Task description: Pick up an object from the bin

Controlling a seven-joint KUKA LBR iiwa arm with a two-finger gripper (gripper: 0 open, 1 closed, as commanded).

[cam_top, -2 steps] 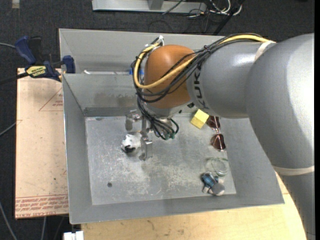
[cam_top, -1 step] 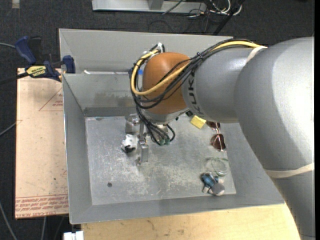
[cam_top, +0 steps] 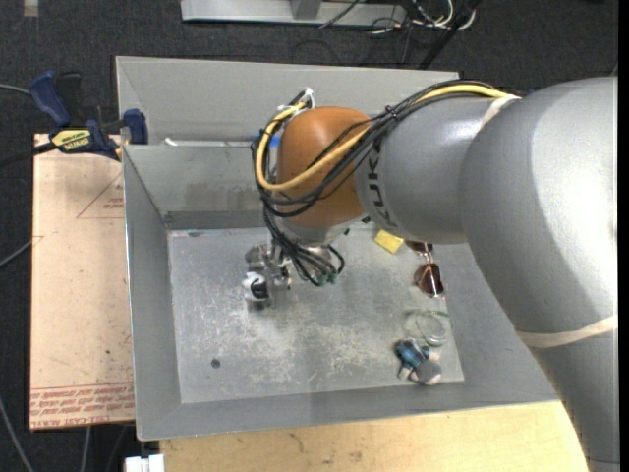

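The robot's metal gripper hangs low over the scratched floor of the grey metal bin; I cannot tell whether it is open, closed or holding anything. The nearest thing, a small yellow block, lies well to the gripper's right. A coppery shiny piece, a clear plastic piece and a blue-and-grey item lie further right and forward. The likely failure is closing on bare floor, since every object lies apart from the gripper.

Black letters "KU" — readable on the grey arm, just behind the orange cover above the gripper.
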